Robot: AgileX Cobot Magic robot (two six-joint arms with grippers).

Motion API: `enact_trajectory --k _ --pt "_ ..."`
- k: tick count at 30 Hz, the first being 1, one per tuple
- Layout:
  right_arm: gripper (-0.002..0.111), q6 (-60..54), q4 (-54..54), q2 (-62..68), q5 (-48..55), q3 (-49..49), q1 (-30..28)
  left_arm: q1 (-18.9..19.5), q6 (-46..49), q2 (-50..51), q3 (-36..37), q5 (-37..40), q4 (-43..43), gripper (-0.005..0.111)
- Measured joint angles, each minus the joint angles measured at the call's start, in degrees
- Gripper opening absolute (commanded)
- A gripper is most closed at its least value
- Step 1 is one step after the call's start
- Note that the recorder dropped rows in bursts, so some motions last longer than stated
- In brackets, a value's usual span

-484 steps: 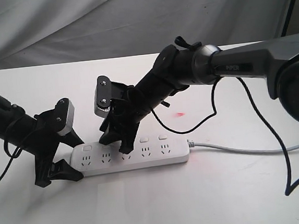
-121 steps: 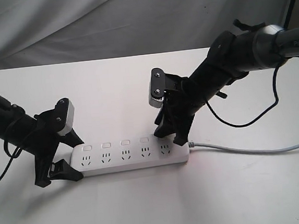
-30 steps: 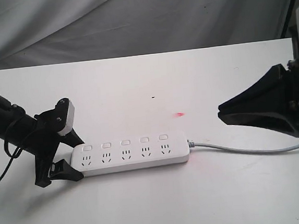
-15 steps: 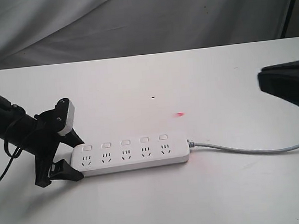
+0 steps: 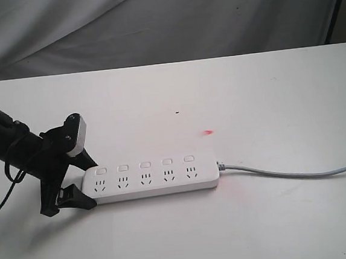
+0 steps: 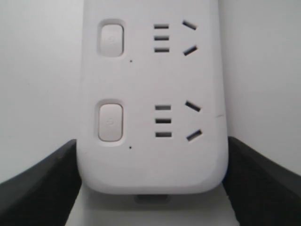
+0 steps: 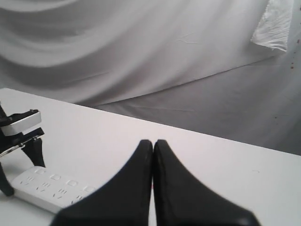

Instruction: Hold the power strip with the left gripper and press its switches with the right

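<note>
The white power strip (image 5: 150,177) lies flat on the table, its grey cable (image 5: 286,173) trailing right. Its five switches (image 5: 144,165) run in a row above the sockets. My left gripper (image 5: 84,184) is part open around the strip's left end, one black finger on each long side. In the left wrist view the power strip (image 6: 150,94) fills the frame between the fingers (image 6: 42,186), with two switches (image 6: 111,121) showing. My right gripper (image 7: 153,143) is shut and holds nothing, raised well off to the right and out of the exterior view. Its camera sees the power strip (image 7: 47,188) far below.
The white table (image 5: 249,98) ends at a draped grey cloth backdrop (image 5: 151,22). A small red light spot (image 5: 208,132) lies on the table beyond the strip. A black stand leg (image 5: 335,6) shows at the top right corner.
The right arm has drawn back to the right and left the exterior view. The left gripper and the power strip have not moved.
</note>
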Motion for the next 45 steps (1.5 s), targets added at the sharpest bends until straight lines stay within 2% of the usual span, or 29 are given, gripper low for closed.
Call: enact_trajectory --k 6,9,15,18,23,45 --pt "0.000 0.0 -0.3 0.0 -2.7 0.8 0.0 0.0 0.0 0.0 0.0 0.0 0.0 0.072" --pt "0.000 2.7 -5.5 0.0 -2.6 0.9 0.0 0.0 0.0 0.0 0.0 0.0 0.0 0.072" --pt "0.000 26.0 -28.0 0.0 -6.7 4.1 0.0 0.0 0.0 0.0 0.0 0.0 0.0 0.072" --pt "0.000 31.0 -33.1 0.0 -10.4 7.1 0.0 0.0 0.0 0.0 0.0 0.0 0.0 0.072" --pt "0.000 32.9 -34.7 0.0 -12.7 10.1 0.0 0.0 0.0 0.0 0.0 0.0 0.0 0.072" --pt "0.000 33.2 -34.9 0.0 -9.8 10.1 0.0 0.0 0.0 0.0 0.0 0.0 0.0 0.072"
